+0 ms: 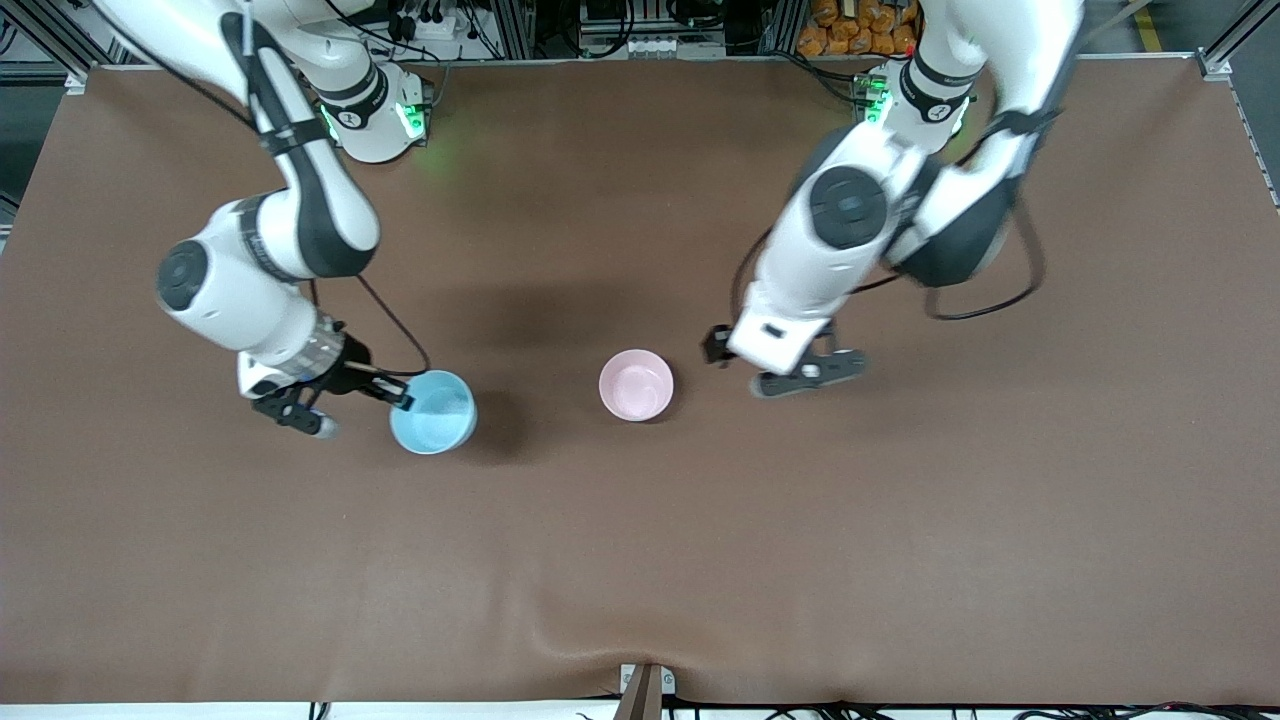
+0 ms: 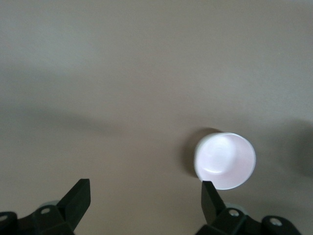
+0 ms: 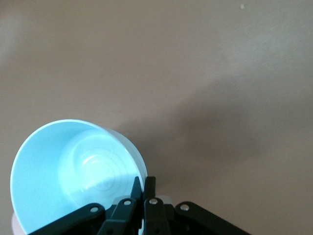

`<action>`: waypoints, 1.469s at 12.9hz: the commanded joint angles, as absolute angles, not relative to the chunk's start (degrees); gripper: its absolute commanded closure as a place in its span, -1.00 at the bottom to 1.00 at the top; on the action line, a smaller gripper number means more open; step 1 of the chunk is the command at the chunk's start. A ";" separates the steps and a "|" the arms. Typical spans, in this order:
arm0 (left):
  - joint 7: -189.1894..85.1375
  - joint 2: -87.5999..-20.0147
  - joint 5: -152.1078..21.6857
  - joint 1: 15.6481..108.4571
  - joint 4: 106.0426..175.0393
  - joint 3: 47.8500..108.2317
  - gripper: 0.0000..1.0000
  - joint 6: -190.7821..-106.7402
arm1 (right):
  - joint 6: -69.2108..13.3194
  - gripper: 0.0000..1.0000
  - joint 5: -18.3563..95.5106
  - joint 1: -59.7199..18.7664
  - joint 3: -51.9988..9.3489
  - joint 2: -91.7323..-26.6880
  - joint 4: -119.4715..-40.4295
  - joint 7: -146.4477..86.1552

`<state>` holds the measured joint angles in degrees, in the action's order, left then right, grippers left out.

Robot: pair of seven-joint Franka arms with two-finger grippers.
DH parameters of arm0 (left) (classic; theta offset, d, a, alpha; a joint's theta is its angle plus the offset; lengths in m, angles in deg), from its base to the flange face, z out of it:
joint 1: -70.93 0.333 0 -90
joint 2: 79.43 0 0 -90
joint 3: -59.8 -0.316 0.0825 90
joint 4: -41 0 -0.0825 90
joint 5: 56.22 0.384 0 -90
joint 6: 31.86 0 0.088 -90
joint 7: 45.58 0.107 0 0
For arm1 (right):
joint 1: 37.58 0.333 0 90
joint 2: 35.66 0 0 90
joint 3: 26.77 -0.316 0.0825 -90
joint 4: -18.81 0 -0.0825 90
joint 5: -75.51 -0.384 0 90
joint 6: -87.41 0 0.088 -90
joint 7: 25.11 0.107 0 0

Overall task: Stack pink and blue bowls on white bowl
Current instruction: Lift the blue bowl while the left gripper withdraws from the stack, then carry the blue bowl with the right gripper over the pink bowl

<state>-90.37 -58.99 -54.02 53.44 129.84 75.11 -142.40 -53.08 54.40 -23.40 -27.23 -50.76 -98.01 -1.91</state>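
Two white arms reach over one broad brown cloth-covered surface (image 1: 640, 560), its cloth rumpled at the edge nearest the front camera.

Right arm: comes in from its own end. Right tool (image 1: 400, 393) is clenched on the rim of a light sky-blue round smooth plastic bowl (image 1: 433, 412), one finger inside the wall, one outside. Right wrist view shows the blue bowl (image 3: 73, 176) tilted, its opening turned partly sideways, fingers (image 3: 144, 188) pinching the rim. Whether its base touches the cloth cannot be told.

Left arm: left tool (image 1: 800, 372) is released, jaws spread wide, hanging over bare cloth toward the left arm's end, holding nothing. Left wrist view shows both black fingertips (image 2: 78, 196) well apart with only cloth between them.

Pale pink round smooth plastic bowl (image 1: 636, 385): upright near the middle of the surface, mouth up, between the two tools, apart from both. In the left wrist view the pink bowl (image 2: 225, 160) stands free of the fingers. Well apart from the blue bowl.
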 commanded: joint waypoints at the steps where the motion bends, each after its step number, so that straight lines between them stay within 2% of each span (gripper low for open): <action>1: -79.81 -65.08 -53.23 58.52 131.00 75.45 -1.00 -137.17 | -53.13 1.00 53.45 -23.60 -26.60 -48.84 -98.53 -1.12; 4: -72.58 -69.40 -53.23 62.48 129.78 75.45 -1.00 -131.73 | -53.82 1.00 53.54 -21.07 -26.69 -47.70 -98.53 -1.12; 7: -63.97 -69.67 -53.23 66.52 123.46 75.53 -1.00 -122.15 | -54.36 1.00 53.63 -17.98 -26.69 -48.92 -95.90 -1.91; 10: -54.04 -73.53 -53.23 71.53 123.45 75.45 -1.00 -120.72 | -55.05 1.00 54.07 -13.51 -26.69 -53.39 -93.17 -1.74; 14: -50.15 -78.36 -54.11 75.14 126.95 75.45 -1.00 -116.24 | -55.50 1.00 54.06 -7.09 -26.60 -56.30 -91.07 4.12; 15: -50.15 -80.72 -54.20 76.10 130.53 75.45 -1.00 -117.11 | -55.59 1.00 54.15 -5.86 -26.51 -57.88 -89.32 7.02; 19: -50.06 -82.68 -55.16 76.99 132.94 75.36 -1.00 -117.82 | -56.02 1.00 54.42 -3.13 -26.34 -61.93 -85.96 13.54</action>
